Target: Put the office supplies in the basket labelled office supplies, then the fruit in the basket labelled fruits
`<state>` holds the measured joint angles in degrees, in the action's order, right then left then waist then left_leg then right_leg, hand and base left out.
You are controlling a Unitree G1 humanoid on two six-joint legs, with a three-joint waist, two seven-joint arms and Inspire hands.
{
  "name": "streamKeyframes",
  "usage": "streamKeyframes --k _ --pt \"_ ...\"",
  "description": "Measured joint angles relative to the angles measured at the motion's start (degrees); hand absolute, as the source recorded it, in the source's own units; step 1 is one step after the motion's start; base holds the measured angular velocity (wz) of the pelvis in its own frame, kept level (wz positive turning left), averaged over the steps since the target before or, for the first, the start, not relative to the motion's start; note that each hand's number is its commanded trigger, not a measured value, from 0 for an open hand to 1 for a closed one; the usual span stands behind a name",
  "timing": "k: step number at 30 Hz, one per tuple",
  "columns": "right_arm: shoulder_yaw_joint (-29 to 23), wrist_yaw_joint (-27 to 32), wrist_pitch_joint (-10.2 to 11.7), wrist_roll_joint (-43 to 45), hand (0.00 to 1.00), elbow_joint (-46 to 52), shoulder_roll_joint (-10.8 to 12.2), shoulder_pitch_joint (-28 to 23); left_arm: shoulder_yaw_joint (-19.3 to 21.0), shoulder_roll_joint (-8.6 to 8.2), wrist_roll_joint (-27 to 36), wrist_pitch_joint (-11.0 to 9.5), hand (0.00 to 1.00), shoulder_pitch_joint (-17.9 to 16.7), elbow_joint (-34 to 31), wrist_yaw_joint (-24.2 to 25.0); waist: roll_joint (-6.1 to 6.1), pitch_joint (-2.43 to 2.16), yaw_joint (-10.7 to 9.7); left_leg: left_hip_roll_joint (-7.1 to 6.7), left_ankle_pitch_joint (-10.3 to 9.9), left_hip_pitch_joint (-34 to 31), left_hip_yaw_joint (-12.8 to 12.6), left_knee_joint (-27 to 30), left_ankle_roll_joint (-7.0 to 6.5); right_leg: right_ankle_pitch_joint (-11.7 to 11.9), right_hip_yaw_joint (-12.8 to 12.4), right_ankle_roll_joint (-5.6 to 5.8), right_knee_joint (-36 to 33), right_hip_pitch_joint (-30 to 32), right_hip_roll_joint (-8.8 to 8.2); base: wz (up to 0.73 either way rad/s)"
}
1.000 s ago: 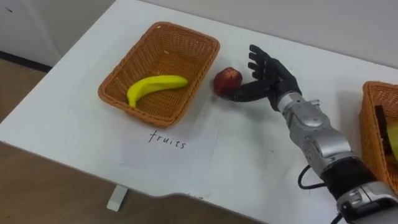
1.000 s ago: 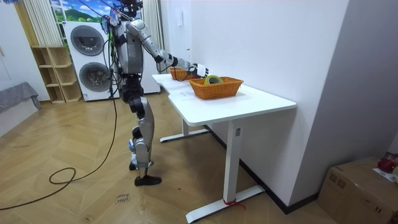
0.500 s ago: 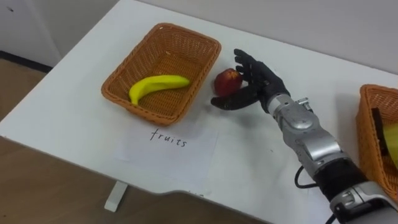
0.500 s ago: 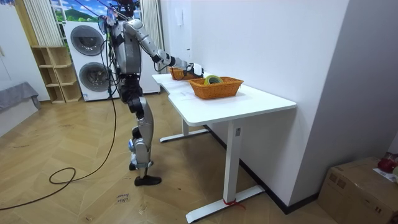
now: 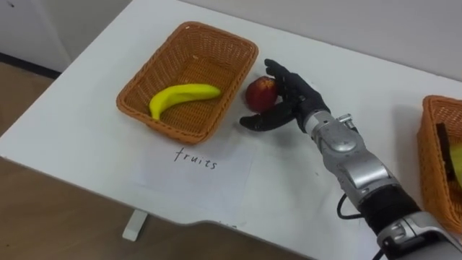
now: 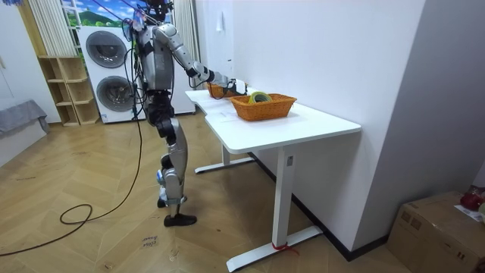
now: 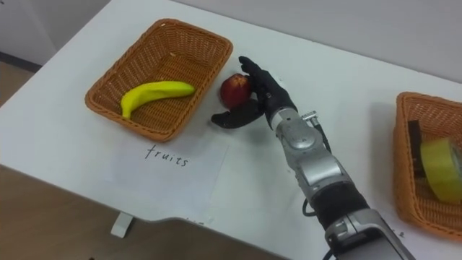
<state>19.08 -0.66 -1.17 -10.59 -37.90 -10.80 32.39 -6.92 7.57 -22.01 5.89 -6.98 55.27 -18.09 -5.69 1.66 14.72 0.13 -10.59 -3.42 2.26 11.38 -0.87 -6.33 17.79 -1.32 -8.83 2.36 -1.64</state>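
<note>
Just beside the basket (image 5: 207,56), right hand (image 5: 297,99) splayed against the apple (image 5: 258,92).

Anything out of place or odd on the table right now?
Only the apple: it sits on the table just outside the fruit basket, beside its right wall, with the open right hand cupped about it, thumb in front, fingers behind. The banana lies inside. Nothing looks spilled or tipped.

White table (image 6: 303,125), parquet floor (image 6: 91,243), white wall (image 6: 326,53)
</note>
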Motion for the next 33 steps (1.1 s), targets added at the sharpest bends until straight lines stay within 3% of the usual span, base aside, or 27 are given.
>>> streamKeyframes --k 12,25,33 --pt "-0.13 0.1 0.51 0.43 0.0 -0.92 -0.27 0.01 -0.01 0.11 -0.02 -1.2 0.0 0.13 -0.44 -0.01 0.7 -0.12 0.05 -0.03 0.01 -0.1 0.46 0.07 0.0 0.0 1.27 0.0 0.11 -0.01 -0.16 0.02" --pt "-1.29 0.59 4.2 -0.74 0.0 -6.17 -0.62 1.37 -0.08 0.1 -0.02 -1.21 0.0 -0.37 0.03 0.07 0.97 -0.19 0.09 -0.17 0.06 -1.07 1.56 0.37 0.08 0.0 2.78 0.01 0.12 0.11 -0.28 0.04" --pt "-2.43 0.74 6.85 -1.18 0.0 -8.47 -0.8 1.84 -1.29 -0.18 0.0 -1.19 0.0 -0.16 0.78 0.14 1.47 -0.11 1.24 -0.23 0.14 -2.29 1.55 0.38 0.17 0.06 2.81 -0.09 0.06 1.26 -0.3 0.0"
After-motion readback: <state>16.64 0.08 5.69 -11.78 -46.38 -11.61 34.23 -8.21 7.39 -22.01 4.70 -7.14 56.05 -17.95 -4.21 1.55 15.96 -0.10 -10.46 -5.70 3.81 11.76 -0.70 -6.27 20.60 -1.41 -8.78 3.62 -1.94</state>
